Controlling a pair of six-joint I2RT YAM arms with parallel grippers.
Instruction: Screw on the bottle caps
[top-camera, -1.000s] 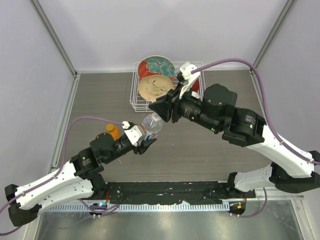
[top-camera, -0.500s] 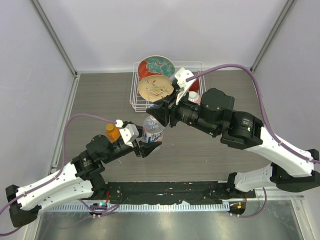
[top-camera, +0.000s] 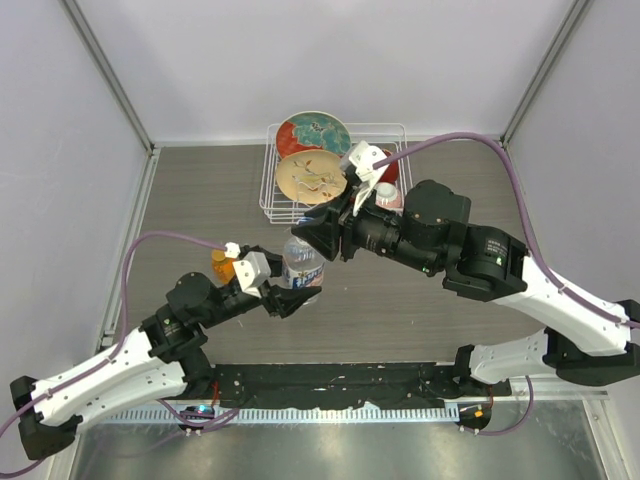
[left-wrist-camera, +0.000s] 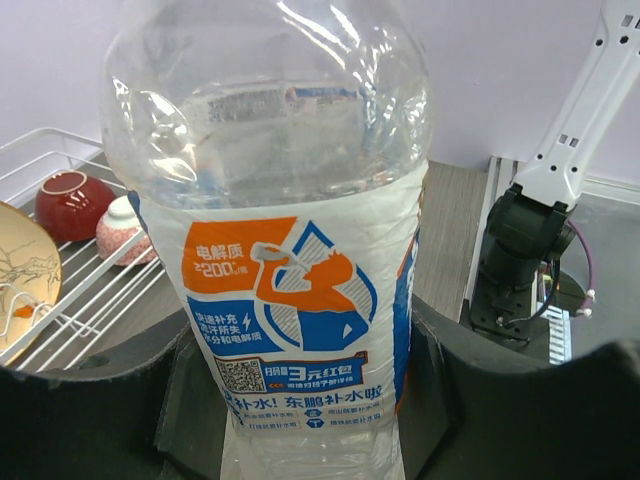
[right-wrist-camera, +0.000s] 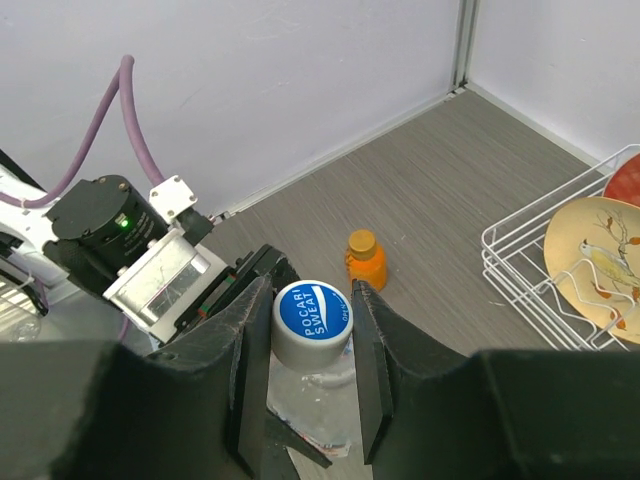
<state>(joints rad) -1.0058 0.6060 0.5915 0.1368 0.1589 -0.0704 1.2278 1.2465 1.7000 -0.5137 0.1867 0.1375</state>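
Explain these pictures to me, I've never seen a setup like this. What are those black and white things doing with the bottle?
Those are two robot arms bolted at the near edge of a table. One picture looks down from above and behind them. The other two come from small cameras on each wrist, so each shows its own claw's fingers.

The left claw is closed around the body of a clear bottle, holding it roughly upright. The right claw grips the white cap, which has a blue top and is at or just over the bottle's neck. I cannot tell whether it is threaded on yet.

A small orange bottle stands on the table with its orange cap on. At the far side, a wire rack holds two plates and two small bowls.
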